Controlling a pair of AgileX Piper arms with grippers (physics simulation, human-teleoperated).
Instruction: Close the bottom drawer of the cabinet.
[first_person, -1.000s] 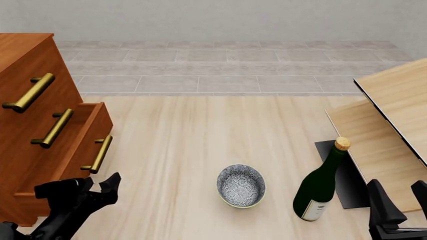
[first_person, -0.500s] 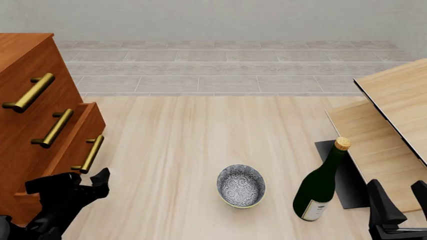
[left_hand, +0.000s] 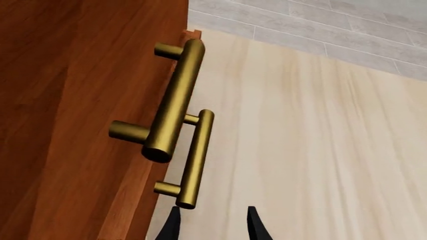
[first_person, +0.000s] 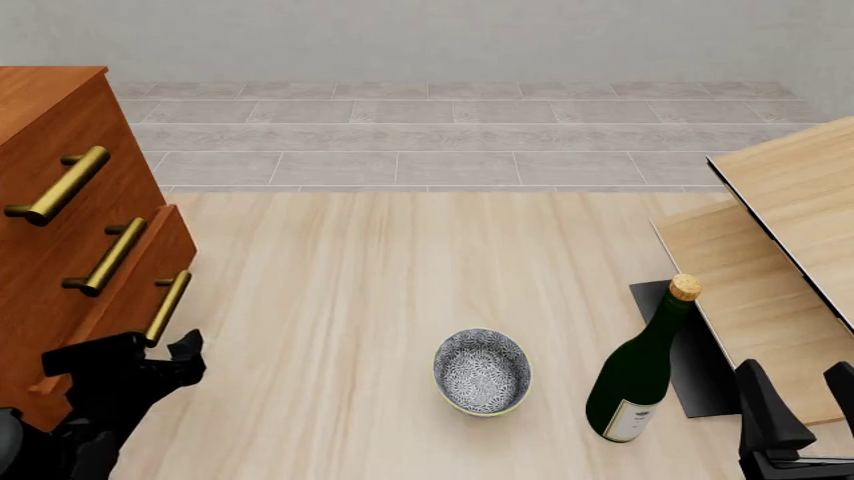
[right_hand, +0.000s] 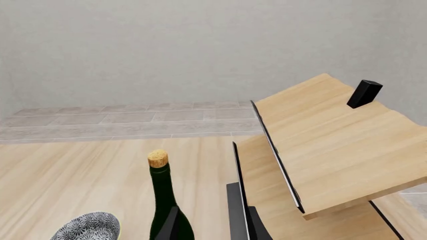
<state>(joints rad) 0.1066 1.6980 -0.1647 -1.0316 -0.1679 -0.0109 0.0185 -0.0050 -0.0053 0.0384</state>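
The reddish-brown cabinet (first_person: 54, 150) stands at the left with three brass-handled drawers. The bottom drawer (first_person: 127, 285) sticks out a little from the cabinet face, and its bar handle (first_person: 167, 308) points toward me. My left gripper (first_person: 150, 350) is open and empty, right at the near end of that handle and close against the drawer front. In the left wrist view the fingertips (left_hand: 175, 225) sit just short of the bottom handle (left_hand: 197, 160), with the middle drawer's handle (left_hand: 175, 100) above it. My right gripper (first_person: 801, 405) is open and empty at the front right.
A patterned bowl (first_person: 482, 370) sits in the middle near the front. A dark green corked bottle (first_person: 641, 365) stands to its right. Pale wood boards (first_person: 787, 240) slope up at the right over a black mat (first_person: 691, 350). The bottle (right_hand: 163, 200) stands close ahead of the right gripper (right_hand: 213, 227).
The bottom drawer has slid leftward into the cabinet and now sticks out much less. My left gripper has moved left with it. The right arm has not moved.
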